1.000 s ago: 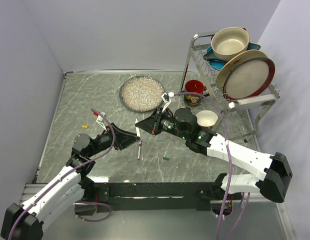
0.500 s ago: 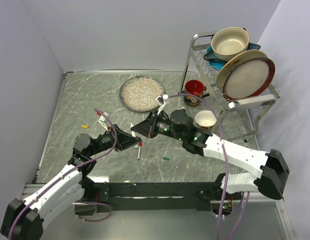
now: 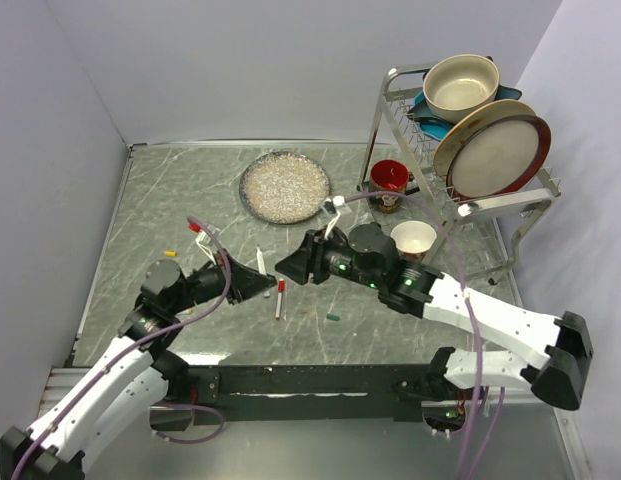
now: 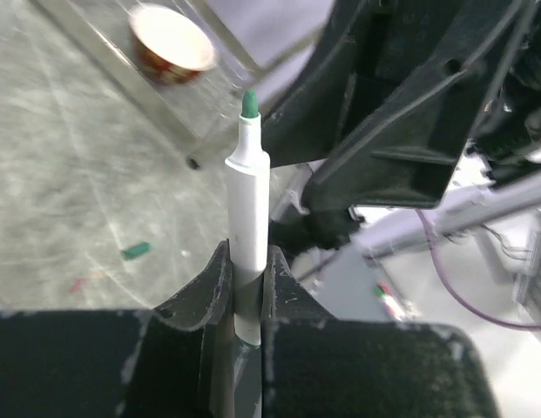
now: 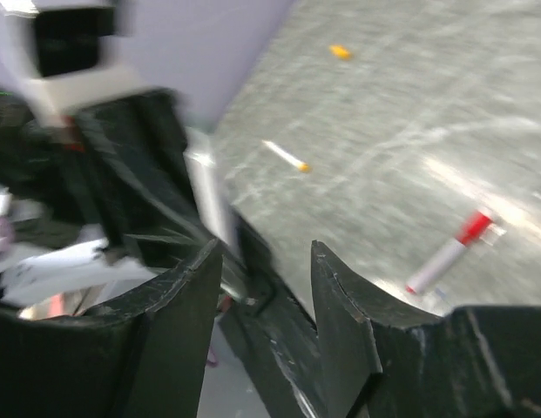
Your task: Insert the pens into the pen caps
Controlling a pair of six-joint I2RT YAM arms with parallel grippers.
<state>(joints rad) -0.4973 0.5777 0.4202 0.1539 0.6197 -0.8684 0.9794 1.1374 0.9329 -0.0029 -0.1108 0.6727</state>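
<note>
Green-tipped pen (image 4: 250, 187) clenched in left gripper (image 4: 246, 264), long axis toward 12 o'clock. Green cap (image 4: 136, 250) noted at 9 o'clock of jaws. Right gripper (image 5: 264, 254) released, empty; neither arm clearly nearer.

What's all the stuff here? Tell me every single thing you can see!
green-tipped pen: one, white, held upright in the left gripper
red-capped pen: one, white, lying mid-table
orange-tipped pen: one, white, lying well left of the red-capped pen
green cap: one, loose, right of the red-capped pen
orange-yellow cap: one, loose, left side
speckled plate: one, grey-white, far middle
red mug: one, beside the rack
small cup: one, white inside, in front of the rack
dish rack: one, metal, far right
cream bowl, brown-rimmed plate, teal dish: one each, in the rack
table: one, grey marbled
left gripper: shut on the green-tipped pen
right gripper: open, empty
</note>
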